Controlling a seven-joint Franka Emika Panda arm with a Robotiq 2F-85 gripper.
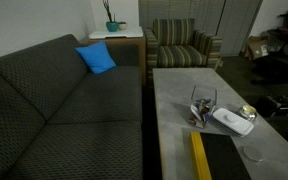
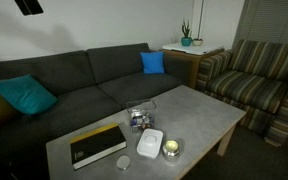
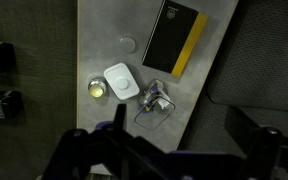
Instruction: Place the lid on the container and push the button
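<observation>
The clear container (image 1: pixel 203 105) stands on the grey table, with dark and reddish bits at its bottom; it also shows in the other exterior view (image 2: pixel 139 117) and in the wrist view (image 3: pixel 154 102). The white rounded-oblong lid (image 1: pixel 232 120) lies flat on the table right beside it, also seen in an exterior view (image 2: pixel 150 143) and in the wrist view (image 3: pixel 120 81). My gripper (image 3: pixel 169 160) hangs high above the table near the sofa-side edge, blurred and dark. Its fingers are wide apart with nothing between them.
A small round yellowish tin (image 3: pixel 96 89) sits next to the lid. A black book with a yellow edge (image 3: pixel 174 37) and a small clear disc (image 3: pixel 129 43) lie further along the table (image 3: pixel 99 30). A dark sofa (image 3: pixel 269 60) runs along one long side.
</observation>
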